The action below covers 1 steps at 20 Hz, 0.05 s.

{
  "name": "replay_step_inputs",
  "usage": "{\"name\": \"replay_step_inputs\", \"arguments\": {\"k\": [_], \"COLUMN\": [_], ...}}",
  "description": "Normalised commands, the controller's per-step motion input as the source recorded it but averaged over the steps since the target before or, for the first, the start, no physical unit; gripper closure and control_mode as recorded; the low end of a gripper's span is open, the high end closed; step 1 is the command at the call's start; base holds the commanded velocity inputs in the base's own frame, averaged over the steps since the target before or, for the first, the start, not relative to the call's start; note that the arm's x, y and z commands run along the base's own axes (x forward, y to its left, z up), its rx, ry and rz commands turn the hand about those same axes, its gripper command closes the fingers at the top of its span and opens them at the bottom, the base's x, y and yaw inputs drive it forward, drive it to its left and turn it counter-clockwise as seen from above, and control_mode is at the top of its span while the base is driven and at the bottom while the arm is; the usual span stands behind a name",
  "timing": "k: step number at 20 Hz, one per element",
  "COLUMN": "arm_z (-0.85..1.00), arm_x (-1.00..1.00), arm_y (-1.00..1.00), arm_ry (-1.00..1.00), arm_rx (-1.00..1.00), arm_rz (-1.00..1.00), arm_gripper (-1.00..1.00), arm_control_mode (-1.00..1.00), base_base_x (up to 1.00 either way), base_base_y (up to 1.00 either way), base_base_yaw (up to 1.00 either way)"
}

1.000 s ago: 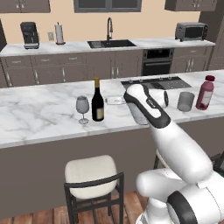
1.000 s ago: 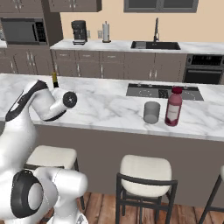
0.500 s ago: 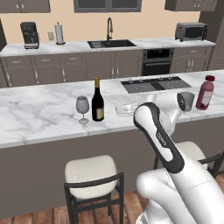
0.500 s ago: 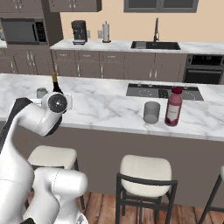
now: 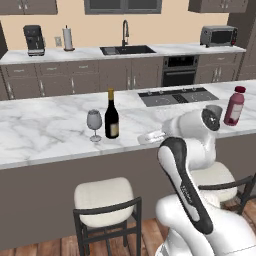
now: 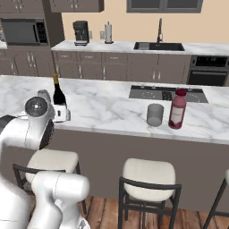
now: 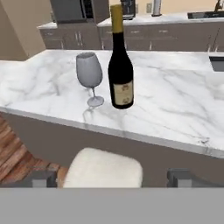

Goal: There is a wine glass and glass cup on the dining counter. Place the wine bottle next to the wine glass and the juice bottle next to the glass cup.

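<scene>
The main risk from here is a stray swing: the arm is folded close to the edge of the dining counter, and a wide sweep of its elbow or wrist could clip the wine glass or tip the wine bottle, which stand just beside each other and look top-heavy. At the other end, the bulky white forearm sits well clear of the glass cup and the juice bottle, so a careless retreat is unlikely to nudge either one off its spot. The gripper is spread wide and holds nothing, its tips pointing toward the wine pair from above counter level. Counted: one wine glass, one wine bottle, one glass cup, one juice bottle, and both pairings appear already made on the counter.
</scene>
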Motion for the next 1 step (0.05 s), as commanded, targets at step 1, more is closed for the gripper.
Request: {"name": "replay_step_inputs", "arguments": {"k": [1], "arm_z": [0.00], "arm_x": [-0.57], "arm_y": [-0.21], "arm_ry": [0.29], "arm_rx": [-0.17], "arm_rz": [-0.14], "arm_gripper": [-1.00], "arm_control_mode": [-1.00], "base_base_x": [0.00], "base_base_y": [0.00], "base_base_yaw": [0.00]}}
